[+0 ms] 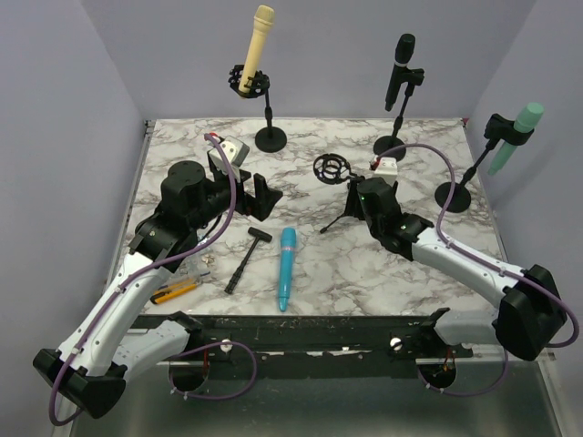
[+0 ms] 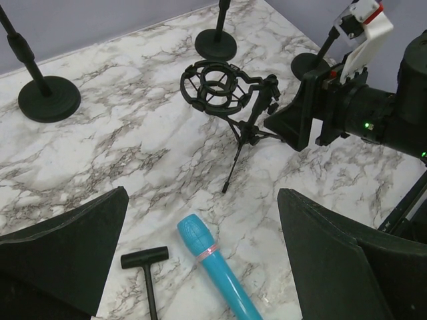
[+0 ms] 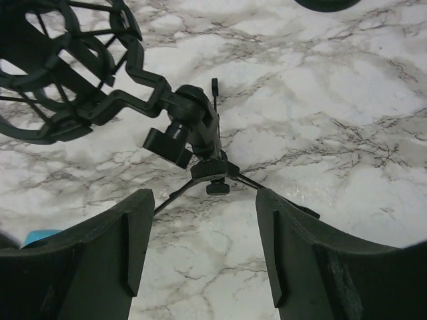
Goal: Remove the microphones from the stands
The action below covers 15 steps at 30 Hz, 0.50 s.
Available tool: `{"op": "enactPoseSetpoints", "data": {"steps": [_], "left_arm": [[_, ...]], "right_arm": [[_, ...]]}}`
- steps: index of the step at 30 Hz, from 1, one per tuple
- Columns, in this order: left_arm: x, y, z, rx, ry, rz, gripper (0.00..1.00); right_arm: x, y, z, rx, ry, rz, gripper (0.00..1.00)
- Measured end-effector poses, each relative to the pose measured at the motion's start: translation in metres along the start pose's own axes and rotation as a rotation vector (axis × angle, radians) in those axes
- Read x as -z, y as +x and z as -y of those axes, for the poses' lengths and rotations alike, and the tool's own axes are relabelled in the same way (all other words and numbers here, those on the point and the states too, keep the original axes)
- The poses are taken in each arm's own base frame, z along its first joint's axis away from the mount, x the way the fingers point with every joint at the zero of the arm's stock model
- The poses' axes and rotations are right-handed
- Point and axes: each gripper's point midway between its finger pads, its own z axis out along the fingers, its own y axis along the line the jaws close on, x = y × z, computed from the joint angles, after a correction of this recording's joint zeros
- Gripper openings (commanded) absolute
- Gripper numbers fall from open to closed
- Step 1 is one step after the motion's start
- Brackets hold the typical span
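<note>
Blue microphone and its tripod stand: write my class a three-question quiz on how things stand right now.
1. True or false: the blue microphone sits in the shock mount.
2. How many microphones are held on stands elsewhere on the table? A two, B three, C four.
3. Fill in: the right gripper hovers by the tripod stand with its jaws ____.

Key
1. False: it lies on the table and the mount is empty.
2. B: cream microphone, black microphone, green microphone.
3. open.
</note>
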Motion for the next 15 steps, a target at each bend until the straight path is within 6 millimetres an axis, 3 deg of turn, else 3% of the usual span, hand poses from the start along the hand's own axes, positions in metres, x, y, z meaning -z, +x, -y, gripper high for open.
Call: {"op": "enactPoseSetpoints", "data": {"steps": [7, 15], "left_arm": [[0.0, 0.0, 0.001, 0.0, 0.003, 0.0, 0.99], [0.0, 0.0, 0.001, 0.0, 0.003, 0.0, 0.99]], "right_arm": [[-0.021, 0.02, 0.006, 0.022, 0.04, 0.038, 0.65], [-0.043, 0.007, 0.002, -0.026, 0.064, 0.174, 0.54]]}}
